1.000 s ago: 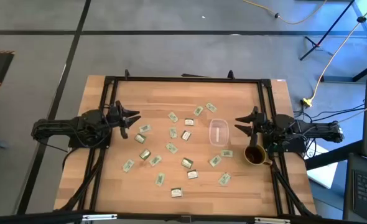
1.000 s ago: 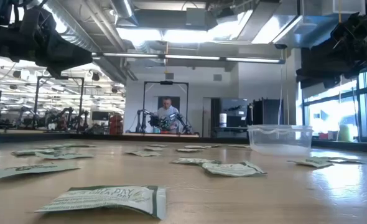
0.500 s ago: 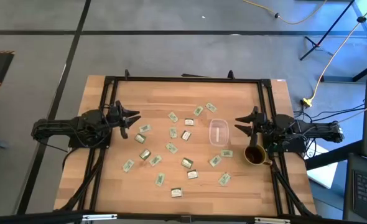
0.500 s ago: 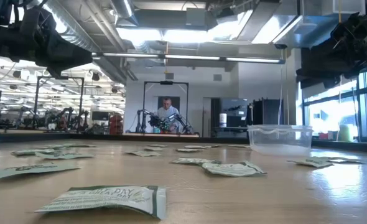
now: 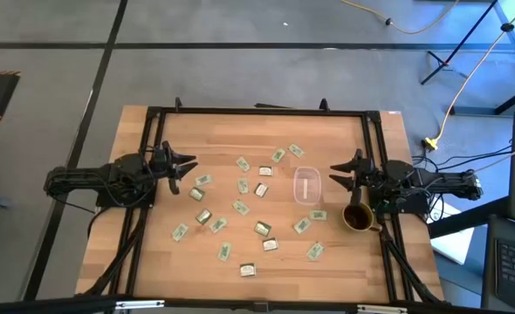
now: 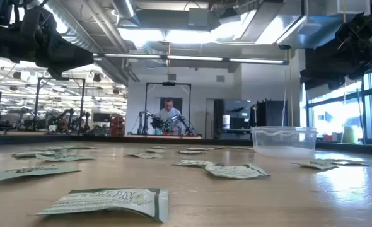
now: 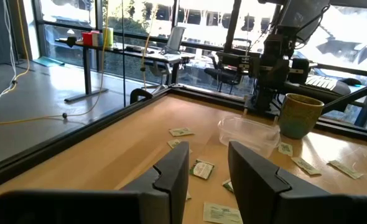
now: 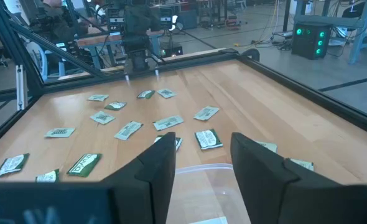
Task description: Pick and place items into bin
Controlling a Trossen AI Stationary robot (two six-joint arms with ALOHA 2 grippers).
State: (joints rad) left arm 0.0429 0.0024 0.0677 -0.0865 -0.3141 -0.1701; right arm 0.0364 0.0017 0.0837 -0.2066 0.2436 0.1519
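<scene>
Bin [image 5: 305,186] sits just off my right pincer [image 5: 339,173], toward surface centre, long axis running front to back. Right pincer apart, empty. Left pincer [image 5: 186,166] apart too, at the left side. Packets [image 5: 242,208] scattered across wooden surface [image 5: 345,253], mostly between the arms. Mug [image 5: 357,217] beside right arm. Lab room beyond.

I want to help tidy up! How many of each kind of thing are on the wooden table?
Green-and-white packets: 19, as far as the view from above lets me count
Clear plastic bin: 1
Olive mug: 1
Total: 21
</scene>
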